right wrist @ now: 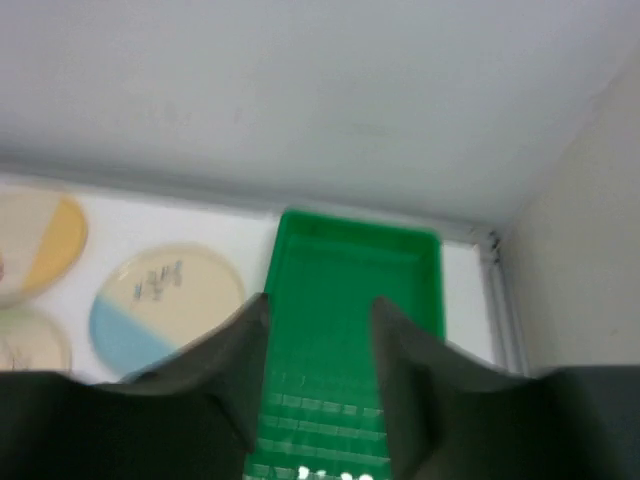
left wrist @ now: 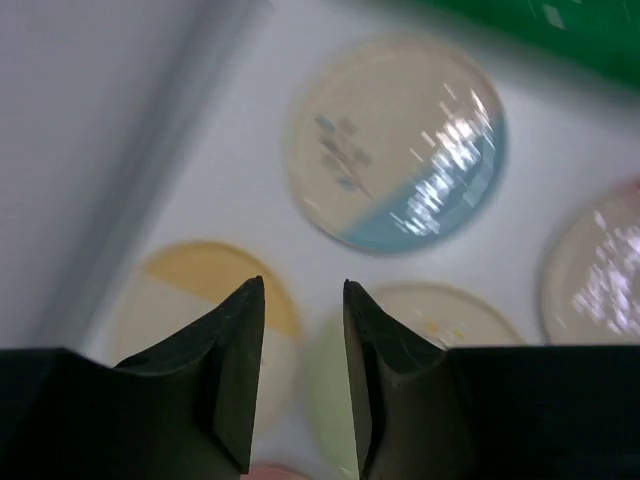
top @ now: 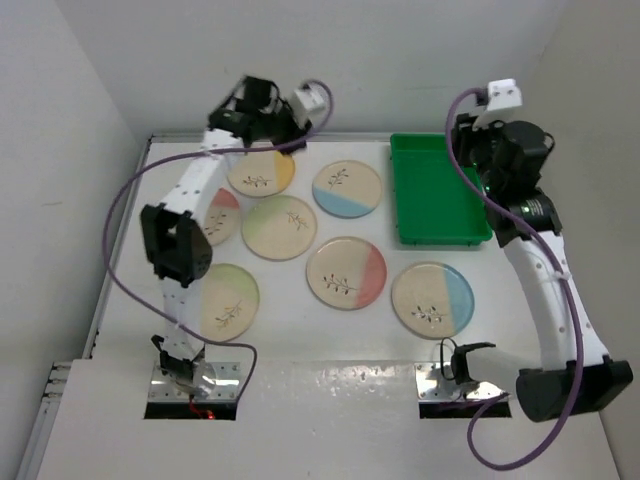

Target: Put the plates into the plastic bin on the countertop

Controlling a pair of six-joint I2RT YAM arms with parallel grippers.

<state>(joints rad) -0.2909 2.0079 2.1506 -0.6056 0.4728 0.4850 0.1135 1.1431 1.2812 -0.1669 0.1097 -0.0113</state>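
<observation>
- The left gripper (left wrist: pixel 302 292) hung over the far-left cluster with its jaws parted and nothing between them.
- The yellow-segment plate (left wrist: pixel 190 290) lay just under its left finger, the pale green plate (left wrist: pixel 440 320) lay under its right finger, and the blue-segment plate (left wrist: pixel 400 140) lay ahead of the tips.
- The right gripper (right wrist: pixel 320 305) was also parted and empty. It was poised above the plastic bin (right wrist: pixel 360 270), which sat bare directly below and ahead of it.
- All seven plates (top: pixel 346 273) lay flat on the countertop (top: pixel 330 370), with none in the bin.
- Risk: the plates had low rims and glossy glaze, so the fingers could skid across a plate instead of catching its edge.
- Risk: the yellow and pale green plates sat close together beneath the left jaws. A descent between them could shove one or pinch both.
- Risk: carrying a plate to the bin would lead the left arm toward the right gripper, so the arms could clash there.
- Risk: the bin looked barely a plate wide, so a tilted release could hang on its wall.
</observation>
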